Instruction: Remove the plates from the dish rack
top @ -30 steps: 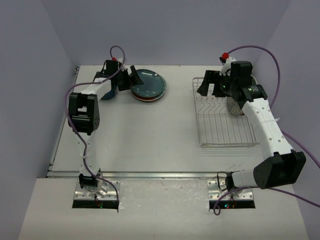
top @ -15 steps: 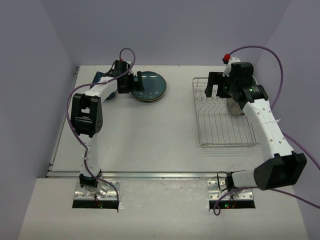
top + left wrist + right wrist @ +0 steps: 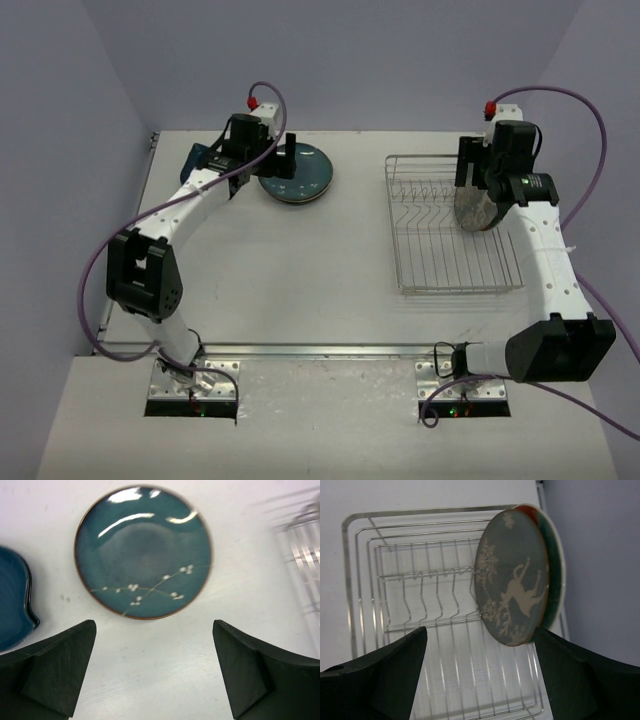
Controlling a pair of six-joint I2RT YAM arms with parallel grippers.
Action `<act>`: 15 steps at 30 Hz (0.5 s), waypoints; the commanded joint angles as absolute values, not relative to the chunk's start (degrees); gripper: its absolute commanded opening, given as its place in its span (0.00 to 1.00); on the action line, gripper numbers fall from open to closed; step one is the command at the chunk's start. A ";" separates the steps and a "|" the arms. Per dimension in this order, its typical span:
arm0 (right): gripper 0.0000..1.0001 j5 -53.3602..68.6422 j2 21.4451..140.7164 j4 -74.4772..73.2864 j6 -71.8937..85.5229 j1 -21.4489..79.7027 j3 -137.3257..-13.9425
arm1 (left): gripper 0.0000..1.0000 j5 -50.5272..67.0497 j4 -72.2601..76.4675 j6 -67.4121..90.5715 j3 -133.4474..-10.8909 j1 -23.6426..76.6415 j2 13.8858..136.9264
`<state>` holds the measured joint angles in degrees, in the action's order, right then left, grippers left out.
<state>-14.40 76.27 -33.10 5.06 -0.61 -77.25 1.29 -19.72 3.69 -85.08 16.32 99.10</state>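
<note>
The silver wire dish rack [image 3: 440,250] stands at the right of the table. Two plates stand upright at its far right end: a dark blue-grey one with a pale deer pattern [image 3: 512,577] and a red and green rimmed one [image 3: 552,550] behind it. They show in the top view [image 3: 478,210] too. My right gripper [image 3: 480,635] is open and empty above the rack [image 3: 420,580], close to these plates. A teal plate with white blossoms [image 3: 143,550] lies flat at the back left [image 3: 297,172]. My left gripper [image 3: 153,630] is open and empty, just short of its near rim.
A dark teal dish with a wavy edge [image 3: 12,605] lies on the table left of the teal plate, also in the top view [image 3: 197,155]. Purple walls close in the table at the back and on both sides.
My left gripper has risen and turned near the teal plate. My right gripper has moved right across the rack to the upright plates. Both stay open.
</note>
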 commanded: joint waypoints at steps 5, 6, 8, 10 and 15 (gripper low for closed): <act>0.75 -13.73 79.12 -28.39 -4.71 -6.11 -79.48 | 0.99 -1.39 -13.34 0.44 -78.72 21.21 91.20; 0.75 -13.81 79.67 -28.39 -5.03 -6.33 -79.64 | 0.99 -1.32 -13.27 0.44 -78.58 21.36 91.04; 0.75 -14.32 81.50 -28.48 -5.55 -6.69 -80.15 | 1.00 -0.95 -13.65 0.54 -78.68 21.36 90.88; 0.75 -14.29 82.75 -28.51 -6.05 -7.10 -80.19 | 1.00 -0.37 -14.34 0.99 -79.12 21.44 90.93; 0.74 -14.44 85.34 -28.51 -6.84 -7.54 -80.80 | 1.00 1.51 -15.13 1.51 -79.28 21.45 90.70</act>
<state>-14.31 84.49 -30.96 -5.17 -6.98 -77.93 0.03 -16.55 1.35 -78.30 21.65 91.22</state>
